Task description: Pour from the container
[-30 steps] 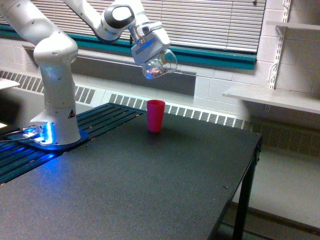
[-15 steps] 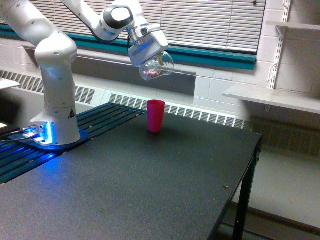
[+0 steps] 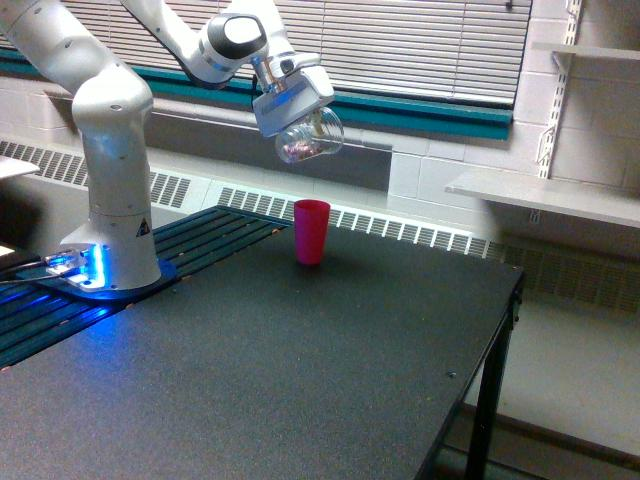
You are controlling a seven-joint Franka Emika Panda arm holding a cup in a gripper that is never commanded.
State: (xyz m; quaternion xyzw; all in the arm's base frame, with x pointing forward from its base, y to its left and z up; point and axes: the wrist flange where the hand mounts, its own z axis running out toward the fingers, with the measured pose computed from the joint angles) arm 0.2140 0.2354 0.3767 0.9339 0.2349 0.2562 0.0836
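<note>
Clear glass container (image 3: pixel 310 137), pinkish pieces inside, hangs tilted in my tool (image 3: pixel 300 118), which is clamped around it, high above the dark table (image 3: pixel 300 370), with the pink cup (image 3: pixel 311 231) almost directly below its mouth.

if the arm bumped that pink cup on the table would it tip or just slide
The pink cup would probably tip: it stands tall and narrow, tapering to a smaller base. It looks like thin plastic, and nothing shows inside it from this view, so it is likely light and easily knocked. The dark table looks matte, which may grip the base rather than let it slide.
</note>
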